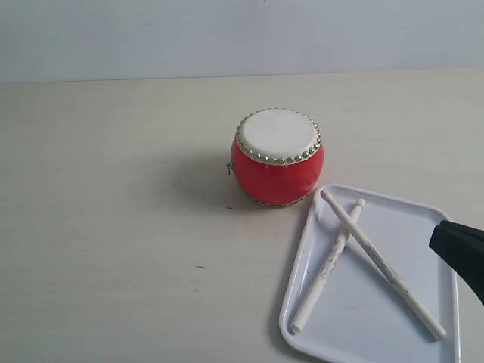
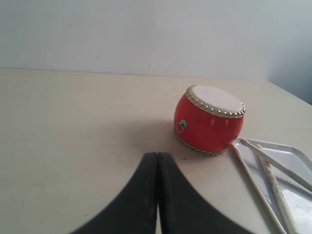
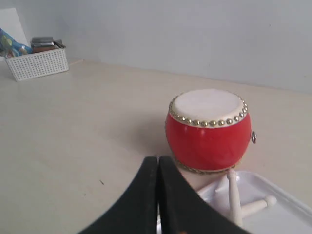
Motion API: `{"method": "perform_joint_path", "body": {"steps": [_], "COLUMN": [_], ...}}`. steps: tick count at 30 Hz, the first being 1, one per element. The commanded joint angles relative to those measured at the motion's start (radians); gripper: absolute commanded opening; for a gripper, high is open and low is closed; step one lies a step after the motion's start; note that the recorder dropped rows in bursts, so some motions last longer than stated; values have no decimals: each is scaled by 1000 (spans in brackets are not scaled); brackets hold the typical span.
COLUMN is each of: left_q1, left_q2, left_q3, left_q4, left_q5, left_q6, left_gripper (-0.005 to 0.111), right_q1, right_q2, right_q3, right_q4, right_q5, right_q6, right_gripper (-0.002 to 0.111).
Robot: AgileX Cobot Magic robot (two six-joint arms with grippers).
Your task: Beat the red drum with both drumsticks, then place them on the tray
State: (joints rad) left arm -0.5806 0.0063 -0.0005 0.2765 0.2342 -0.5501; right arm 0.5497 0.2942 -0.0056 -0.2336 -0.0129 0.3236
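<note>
Red drum: sitting upright on a pale table, cream skin facing up, silver studs ringing the top edge, glossy red body bulging below. Standing just beside the upper left corner of the white tray, as the exterior view is showing it (touching it or a hair apart, hard telling which). Lying flat inside that tray, first drumstick running diagonally from the corner nearest the drum toward the tray's lower right, and second drumstick slanting the other way toward the lower left rim, grey scuffs showing along its middle. Crossing each other close to their drum-side ends, making a narrow X. Left gripper: pointing toward the drum across bare table, black fingers pressing together with no gap between them, gripping nothing, sitting apart from drum and tray alike. Right gripper: likewise pressing its black fingers tightly together, carrying nothing, aiming at the drum, with the tray corner and rounded stick tips lying just past its fingertips. Showing in the exterior view only as a black shape poking in at the right edge, over the tray's right rim. Sitting far off on the table near the wall, seen from the right wrist camera: a white basket holding a few small items, too blurred for naming.
</note>
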Motion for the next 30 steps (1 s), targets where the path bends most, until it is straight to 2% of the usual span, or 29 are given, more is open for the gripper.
{"method": "perform_joint_path", "body": {"steps": [1,30], "left_q1": [3,3], "left_q2": [-6,-6], "left_q3": [1,1], "left_q4": [-6,-2], "left_q5": [-6,0], "left_q6": [-9,-4], "left_gripper": [0,0], "right_q1": [-4,-4], "right_q2": [-3,-3], "right_q3": [6,6], "right_q4": [0,0], "right_q5": [27,27], "right_q6": [43,43], "right_gripper": [0,0]}}
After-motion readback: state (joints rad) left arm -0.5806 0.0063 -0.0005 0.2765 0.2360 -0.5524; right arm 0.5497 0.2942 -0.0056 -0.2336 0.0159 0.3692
